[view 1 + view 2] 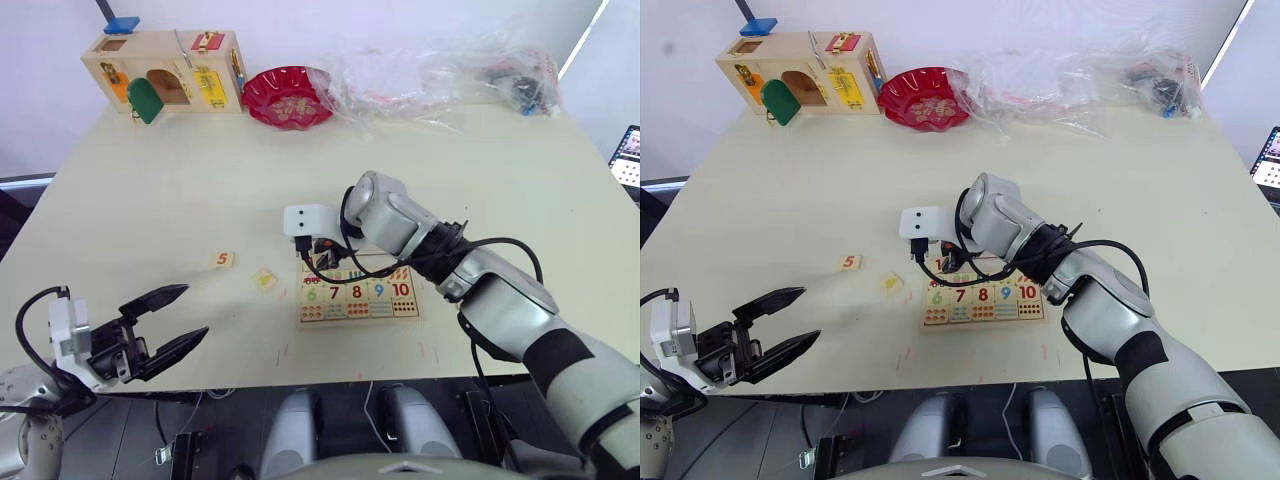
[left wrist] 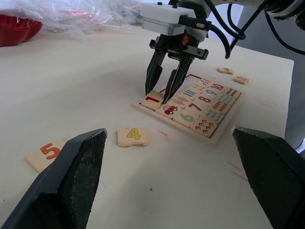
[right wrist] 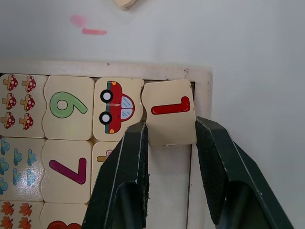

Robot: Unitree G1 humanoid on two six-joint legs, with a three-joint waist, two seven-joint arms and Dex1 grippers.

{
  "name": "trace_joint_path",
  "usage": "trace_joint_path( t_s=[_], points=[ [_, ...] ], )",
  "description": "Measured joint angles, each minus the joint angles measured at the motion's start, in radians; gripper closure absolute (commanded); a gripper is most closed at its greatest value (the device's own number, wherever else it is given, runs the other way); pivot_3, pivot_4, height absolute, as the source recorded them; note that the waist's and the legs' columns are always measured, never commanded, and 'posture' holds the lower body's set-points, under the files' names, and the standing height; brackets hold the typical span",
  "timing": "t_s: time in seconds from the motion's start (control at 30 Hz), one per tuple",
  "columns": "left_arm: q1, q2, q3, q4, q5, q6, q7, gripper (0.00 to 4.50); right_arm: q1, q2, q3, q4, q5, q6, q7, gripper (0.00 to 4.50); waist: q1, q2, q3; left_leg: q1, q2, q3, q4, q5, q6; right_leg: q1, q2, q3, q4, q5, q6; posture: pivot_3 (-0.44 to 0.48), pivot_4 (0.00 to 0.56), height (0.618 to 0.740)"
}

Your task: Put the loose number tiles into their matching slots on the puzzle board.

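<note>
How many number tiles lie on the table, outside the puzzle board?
4: tile 5 and tile 4 on the board's left, two more beyond it. Others may be hidden.

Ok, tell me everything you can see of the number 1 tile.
The 1 tile is a small square of pale wood with rounded corners and a red numeral. It sits slightly askew in the corner slot of the puzzle board, beside the car picture square. The right claw straddles it, fingers closed on its edges.
</note>
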Motion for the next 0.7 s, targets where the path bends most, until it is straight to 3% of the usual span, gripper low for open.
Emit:
trace_joint_path(
  t_s=[0.1, 0.13, 0.17, 0.2, 0.27, 0.47, 0.7],
  points=[
    [0.001, 0.0, 0.0, 0.0, 0.0, 0.0, 0.0, 0.0, 0.0, 0.0, 0.0, 0.0, 0.0, 0.0, 0.001, 3.5, 0.0, 0.0, 0.0, 0.0, 0.0, 0.0, 0.0, 0.0, 0.0, 0.0, 0.0, 0.0, 0.0, 0.0, 0.0, 0.0, 0.15, 0.74],
    [0.001, 0.0, 0.0, 0.0, 0.0, 0.0, 0.0, 0.0, 0.0, 0.0, 0.0, 0.0, 0.0, -0.001, 0.002, 2.78, 0.0, 0.0, 0.0, 0.0, 0.0, 0.0, 0.0, 0.0, 0.0, 0.0, 0.0, 0.0, 0.0, 0.0, 0.0, 0.0, 0.15, 0.74],
    [0.001, 0.0, 0.0, 0.0, 0.0, 0.0, 0.0, 0.0, 0.0, 0.0, 0.0, 0.0, 0.0, -0.002, 0.002, 2.57, 0.0, 0.0, 0.0, 0.0, 0.0, 0.0, 0.0, 0.0, 0.0, 0.0, 0.0, 0.0, 0.0, 0.0, 0.0, 0.0, 0.15, 0.74],
    [0.001, 0.0, 0.0, 0.0, 0.0, 0.0, 0.0, 0.0, 0.0, 0.001, -0.001, 0.0, 0.0, -0.003, -0.003, 1.97, 0.0, 0.0, 0.0, 0.0, 0.0, 0.0, 0.0, 0.0, 0.0, 0.0, 0.0, 0.0, 0.0, 0.0, 0.0, 0.0, 0.15, 0.74],
    [0.001, 0.0, 0.0, 0.0, 0.0, 0.0, 0.0, 0.0, 0.0, 0.001, -0.002, 0.0, 0.0, -0.004, -0.004, 1.32, 0.0, 0.0, 0.0, 0.0, 0.0, 0.0, 0.0, 0.0, 0.0, 0.0, 0.0, 0.0, 0.0, 0.0, 0.0, 0.0, 0.15, 0.74],
    [0.001, 0.0, 0.0, 0.0, 0.0, 0.0, 0.0, 0.0, 0.001, -0.007, -0.032, -0.01, 0.003, -0.012, -0.014, 1.32, 0.0, 0.0, 0.0, 0.0, 0.0, 0.0, 0.0, 0.0, 0.0, 0.0, 0.0, 0.0, 0.0, 0.0, 0.0, 0.0, 0.15, 0.74],
    [-0.004, 0.01, 0.003, 0.006, 0.0, 0.0, 0.0, 0.0, 0.067, -0.086, -0.195, -0.239, 0.144, 0.036, 0.037, 1.32, 0.002, 0.0, 0.0, -0.001, 0.0, -0.001, 0.0, 0.0, 0.0, 0.0, 0.0, -0.001, 0.0, 0.0, 0.001, 0.0, 0.15, 0.74]
  ],
)
